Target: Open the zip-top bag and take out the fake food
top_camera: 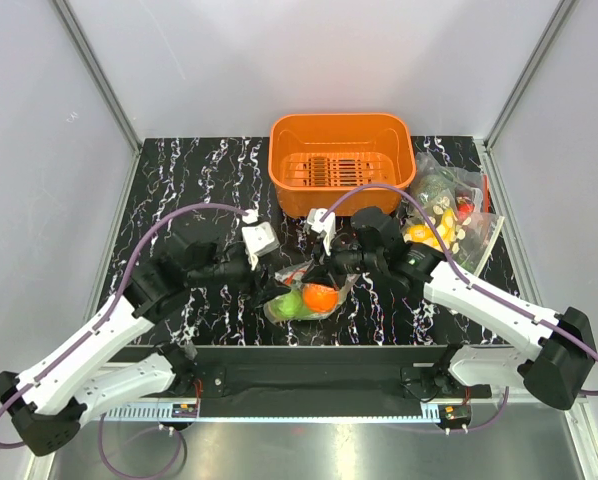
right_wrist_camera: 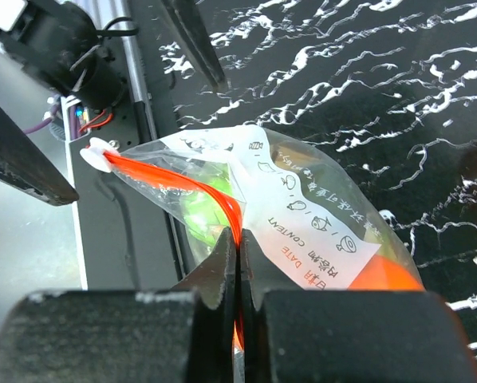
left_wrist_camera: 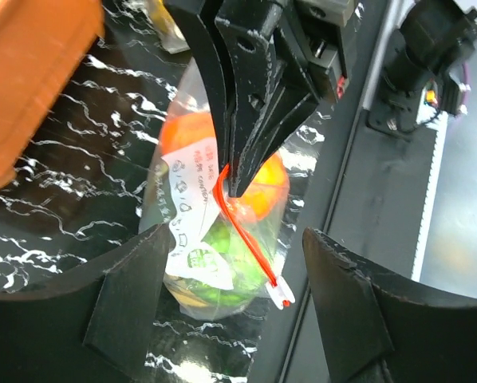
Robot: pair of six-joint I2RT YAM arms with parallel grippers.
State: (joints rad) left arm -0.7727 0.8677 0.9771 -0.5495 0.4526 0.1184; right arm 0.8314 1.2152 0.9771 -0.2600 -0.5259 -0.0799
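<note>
Pinching the bag by its red zip, right fingers sit closed; left fingers spread open. Label reads "DATE", "CONTENT".

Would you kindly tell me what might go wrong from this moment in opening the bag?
1. The right pincer is shut across the red zip strip of the zip-top bag, seemingly on both lips together. Pulling may move the whole bag instead of opening it.
2. The left pincer is open and holds nothing, so the bag has no counter-hold.
3. The bag hangs from the right pincer above the table; a tug could pull it loose.
</note>
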